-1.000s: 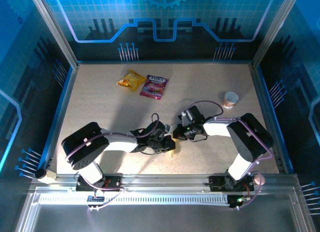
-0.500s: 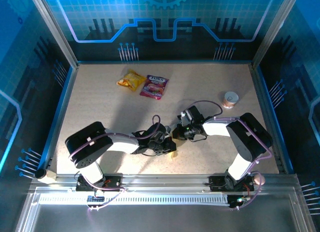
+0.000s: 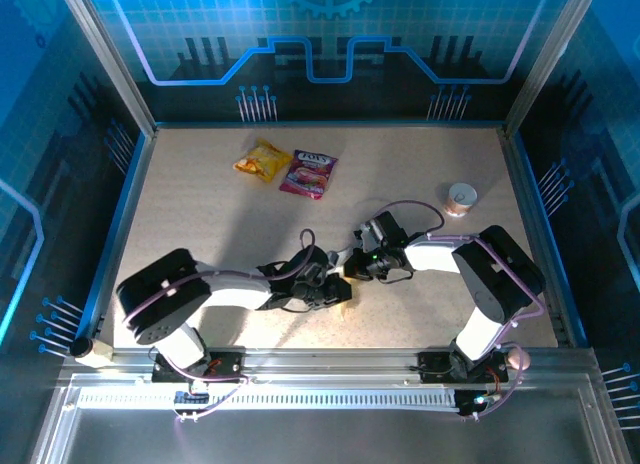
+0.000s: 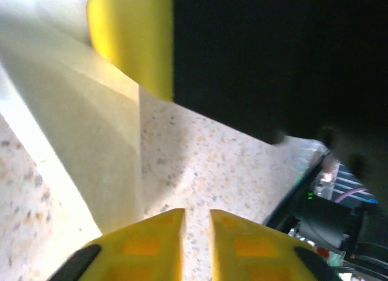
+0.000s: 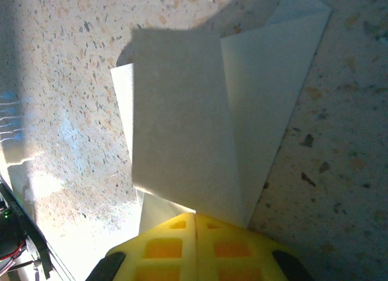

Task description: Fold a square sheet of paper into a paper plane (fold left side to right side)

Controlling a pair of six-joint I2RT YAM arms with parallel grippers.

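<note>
Mostly creased white paper (image 5: 182, 129) (angular flaps), speckled tabletop (image 5: 339, 172)

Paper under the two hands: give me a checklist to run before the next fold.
1. Right hand shut at the paper's near edge: ok.
2. Right hand actually pinching the paper: cannot tell.
3. Left hand holding nothing, jaws slightly apart with bare table between: ok.
4. Fold already creased in the paper, layers overlapping: ok.
5. Room between the hands: not ok, they sit almost against each other in the top view.
6. Yellow packet, pink packet and cup well away from the paper: ok.
</note>
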